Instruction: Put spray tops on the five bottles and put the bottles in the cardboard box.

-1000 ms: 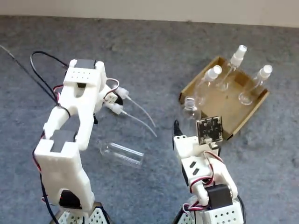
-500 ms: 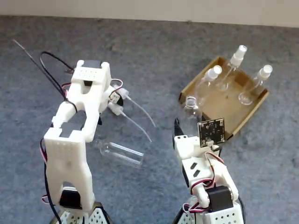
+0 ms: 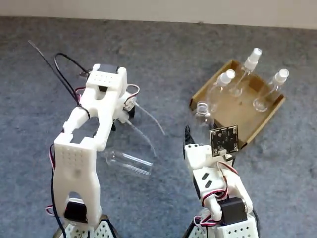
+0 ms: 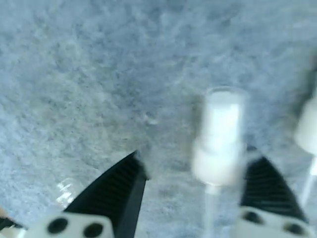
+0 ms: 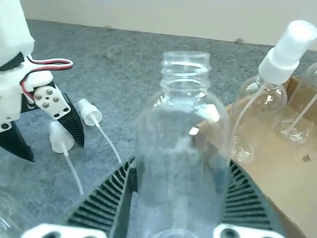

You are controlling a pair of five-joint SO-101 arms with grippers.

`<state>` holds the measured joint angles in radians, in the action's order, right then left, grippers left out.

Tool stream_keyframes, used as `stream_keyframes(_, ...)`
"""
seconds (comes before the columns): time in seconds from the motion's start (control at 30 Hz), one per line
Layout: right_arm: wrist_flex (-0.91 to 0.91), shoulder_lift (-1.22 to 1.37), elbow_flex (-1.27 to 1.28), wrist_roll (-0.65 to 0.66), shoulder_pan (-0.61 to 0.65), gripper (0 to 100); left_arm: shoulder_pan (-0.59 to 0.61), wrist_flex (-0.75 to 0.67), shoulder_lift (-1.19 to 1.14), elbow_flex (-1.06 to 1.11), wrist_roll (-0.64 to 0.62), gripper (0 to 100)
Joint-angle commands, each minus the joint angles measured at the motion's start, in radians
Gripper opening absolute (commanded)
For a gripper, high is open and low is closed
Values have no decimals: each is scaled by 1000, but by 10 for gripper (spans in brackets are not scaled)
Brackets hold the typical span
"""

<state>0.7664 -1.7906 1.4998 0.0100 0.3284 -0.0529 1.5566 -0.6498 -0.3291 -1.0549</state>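
Note:
My left gripper (image 4: 198,161) is open low over the carpet, with a white spray top (image 4: 218,141) between its fingers, close to one of them. A second spray top (image 4: 308,126) lies just outside that finger. In the high view the thin tubes of both spray tops (image 3: 148,118) stick out from under the left arm. My right gripper (image 5: 181,178) is shut on an upright clear bottle (image 5: 183,114) with no top, held beside the near corner of the cardboard box (image 3: 225,67). Another uncapped bottle (image 3: 128,162) lies on its side between the arms.
Three capped bottles (image 3: 250,62) stand upright in the cardboard box at the back right. Black and red cables (image 3: 62,69) loop behind the left arm. Grey carpet (image 3: 163,54) covers the table, with a pale wall edge along the back.
The left arm has swung to the right and settled over the spray tops, and the nearer one's tube has shifted with it. The right arm and its bottle have kept still.

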Motion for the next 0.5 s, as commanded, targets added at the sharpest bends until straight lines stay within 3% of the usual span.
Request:
stream_keyframes(0.0,1,-21,15,-3,-8,181,4,-12,-25,-77,-9,165)
stream_keyframes(0.13,-1,-21,22,-3,-8,181,4,-15,-81,-130,-9,153)
stream_keyframes(0.33,-4,-21,22,-3,-8,181,15,-12,-180,-245,-8,16)
stream_keyframes(0.47,-4,-21,22,-3,-7,181,33,-8,-216,-331,-2,4)
